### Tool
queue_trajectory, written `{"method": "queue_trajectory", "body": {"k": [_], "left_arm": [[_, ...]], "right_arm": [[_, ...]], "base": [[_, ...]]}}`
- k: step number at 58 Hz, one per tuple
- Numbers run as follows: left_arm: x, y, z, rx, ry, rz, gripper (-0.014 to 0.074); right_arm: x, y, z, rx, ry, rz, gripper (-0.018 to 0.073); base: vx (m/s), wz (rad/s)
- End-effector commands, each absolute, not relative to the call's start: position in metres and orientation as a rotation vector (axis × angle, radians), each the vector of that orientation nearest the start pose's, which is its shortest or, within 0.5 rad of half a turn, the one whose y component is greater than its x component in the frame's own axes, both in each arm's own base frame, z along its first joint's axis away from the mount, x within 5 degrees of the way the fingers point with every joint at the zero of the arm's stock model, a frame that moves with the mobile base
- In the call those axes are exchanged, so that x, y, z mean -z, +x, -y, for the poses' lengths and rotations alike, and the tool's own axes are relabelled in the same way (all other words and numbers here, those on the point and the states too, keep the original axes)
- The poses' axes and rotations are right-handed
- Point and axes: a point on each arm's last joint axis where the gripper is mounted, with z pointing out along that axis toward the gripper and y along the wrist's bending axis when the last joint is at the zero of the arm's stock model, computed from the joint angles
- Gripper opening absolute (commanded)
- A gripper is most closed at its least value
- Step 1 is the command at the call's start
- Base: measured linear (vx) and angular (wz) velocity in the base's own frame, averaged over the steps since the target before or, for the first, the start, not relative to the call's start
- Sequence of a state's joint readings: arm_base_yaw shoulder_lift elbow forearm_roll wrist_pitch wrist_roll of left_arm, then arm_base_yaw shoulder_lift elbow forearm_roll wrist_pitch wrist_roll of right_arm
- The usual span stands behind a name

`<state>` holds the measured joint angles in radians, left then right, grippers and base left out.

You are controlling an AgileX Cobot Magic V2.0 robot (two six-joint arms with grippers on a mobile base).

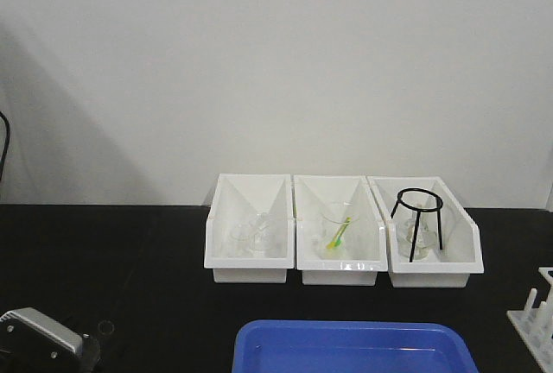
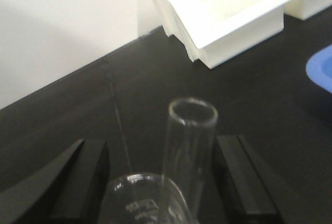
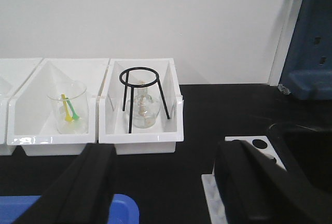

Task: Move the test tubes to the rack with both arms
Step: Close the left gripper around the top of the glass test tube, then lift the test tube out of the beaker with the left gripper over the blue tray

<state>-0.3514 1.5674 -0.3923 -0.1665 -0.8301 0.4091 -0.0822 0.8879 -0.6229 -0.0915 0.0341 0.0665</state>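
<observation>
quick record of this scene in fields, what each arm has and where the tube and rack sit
left gripper: open, black fingers on either side of a slim clear glass test tube
test tube: rim up, beside a wider clear glass beaker; finger contact unclear
right gripper: open, empty
small white plastic rack: on black table, visible holes empty
three white bins: at the back, glassware inside; black wire tripod in one
blue tray: front
</observation>
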Motion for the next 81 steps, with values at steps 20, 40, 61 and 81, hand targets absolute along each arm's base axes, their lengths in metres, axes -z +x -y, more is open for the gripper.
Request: {"method": "queue_trajectory", "body": {"k": [20,40,61,81], "left_arm": [[-0.186,0.257,0.087,-0.057,0.509,-1.636,0.0399],[-0.189,0.257,0.088,-0.04,0.509,-1.596,0.0042],[-0.194,0.256,0.088,-0.02,0.473,-1.588,-0.0022],[-0.242,0.237,0.078,-0.003,0.391,-1.493,-0.0022]], "right_arm": [[-0.344,0.191,0.015,0.09,0.031,-1.669,0.0482],[-0.344,0.191,0.015,0.09,0.031,-1.672,0.0482],[-0.344,0.191,0.015,0.09,0.031,-1.672,0.0482],[-0.344,0.191,0.015,0.09,0.031,-1.672,0.0482]], "base": [[0.0,0.0],[0.0,0.0],[0.0,0.0],[0.0,0.0]]}}
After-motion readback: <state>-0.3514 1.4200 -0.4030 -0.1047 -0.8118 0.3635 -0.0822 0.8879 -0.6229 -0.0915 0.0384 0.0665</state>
